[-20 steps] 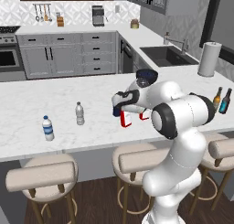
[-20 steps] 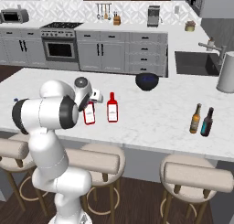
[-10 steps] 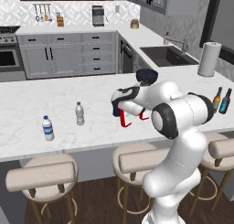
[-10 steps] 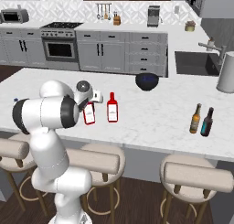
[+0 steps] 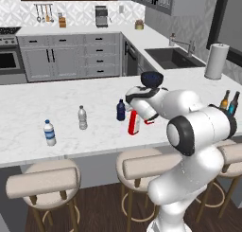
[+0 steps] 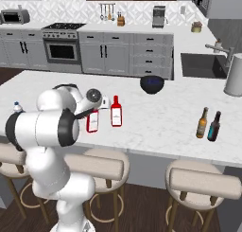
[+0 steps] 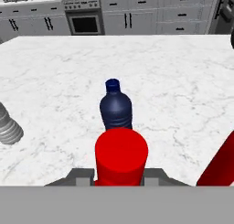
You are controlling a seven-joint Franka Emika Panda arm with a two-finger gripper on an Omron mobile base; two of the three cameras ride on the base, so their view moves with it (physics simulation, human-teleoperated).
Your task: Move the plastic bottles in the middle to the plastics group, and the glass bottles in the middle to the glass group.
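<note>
One red bottle point(image 5: 133, 122) is sitting under our gripper point(image 5: 137, 113) beside the navy bottle point(image 5: 121, 110) in the left base view. In the right base view, our gripper point(image 6: 96, 103) is covering its neck. In the hand view its cap point(image 7: 121, 155) is filling the gap between our jaws; we cannot tell whether they are clamping.

The white arm point(image 5: 189, 127) reaches forward, a red bottle's cap between its jaws.

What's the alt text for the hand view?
A red bottle cap sits close up at the bottom centre, right over the gripper. Beyond it a navy bottle stands upright on the white marble counter. A ribbed clear bottle shows at the left edge and another red bottle at the right.
</note>
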